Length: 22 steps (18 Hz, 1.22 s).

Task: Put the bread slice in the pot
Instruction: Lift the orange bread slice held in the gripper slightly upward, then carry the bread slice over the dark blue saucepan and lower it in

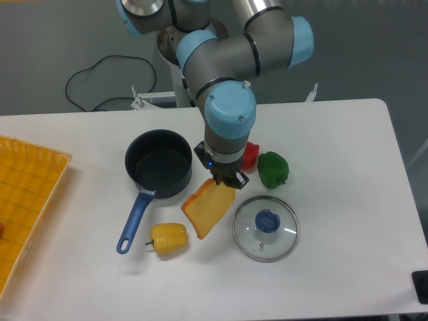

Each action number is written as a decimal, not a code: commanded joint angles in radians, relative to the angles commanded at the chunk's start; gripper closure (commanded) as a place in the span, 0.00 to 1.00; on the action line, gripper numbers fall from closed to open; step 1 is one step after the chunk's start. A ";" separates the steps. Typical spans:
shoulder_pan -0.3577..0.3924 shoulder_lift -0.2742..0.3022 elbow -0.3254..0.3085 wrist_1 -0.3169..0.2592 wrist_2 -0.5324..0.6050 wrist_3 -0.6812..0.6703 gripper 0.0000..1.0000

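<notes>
The bread slice (208, 209), pale yellow with an orange crust, hangs tilted from my gripper (224, 182), which is shut on its upper edge. Its lower corner is well above the table, just right of the pot. The pot (158, 163), dark navy with a long blue handle (135, 219) pointing toward the front left, stands empty to the left of the gripper. The gripper is beside the pot's right rim, not over it.
A glass lid with a blue knob (265, 227) lies right of the slice. A yellow bell pepper (168, 238) lies in front of the pot. A green pepper (273, 169) and a red one (250, 155) sit just right of the gripper. A yellow tray (27, 200) is at the left edge.
</notes>
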 joint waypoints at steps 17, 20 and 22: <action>-0.020 0.031 -0.029 -0.011 0.008 -0.003 1.00; -0.037 0.057 -0.055 -0.034 0.011 -0.005 1.00; -0.061 0.075 -0.078 -0.034 0.011 -0.003 1.00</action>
